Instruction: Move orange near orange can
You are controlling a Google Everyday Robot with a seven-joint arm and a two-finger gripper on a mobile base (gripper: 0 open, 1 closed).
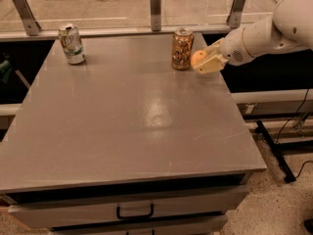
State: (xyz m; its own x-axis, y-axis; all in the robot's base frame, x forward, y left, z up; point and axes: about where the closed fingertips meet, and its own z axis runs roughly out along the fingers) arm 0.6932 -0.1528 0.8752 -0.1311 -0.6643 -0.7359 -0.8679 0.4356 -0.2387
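Here's the white arm (pixel 266 31) reaching in from the right, and at its tip the end effector (pixel 202 62) sits over the far right part of the grey surface (pixel 137 126), its pale fingers (pixel 211 65) opening around the orange (pixel 197 58). The orange is being released, peeking out on the left side of the fingers, and it's just beside the orange can (pixel 182 48), on the can's right, with only a sliver of a gap between them; whether they touch is too close to call. The can stands upright near the back edge of the surface, silver top up. Whether the orange rests on the surface or hangs just above it can't be told from this angle. Over at the far left corner stands a white-and-green can (pixel 72 44), upright too, well apart from the action. The middle of the surface shows a soft glare of light. Below the front edge runs a drawer with a dark handle (pixel 135 212). Behind the surface a rail with metal posts (pixel 155 1) crosses the back, and dark cables (pixel 293 131) trail on the floor at right.
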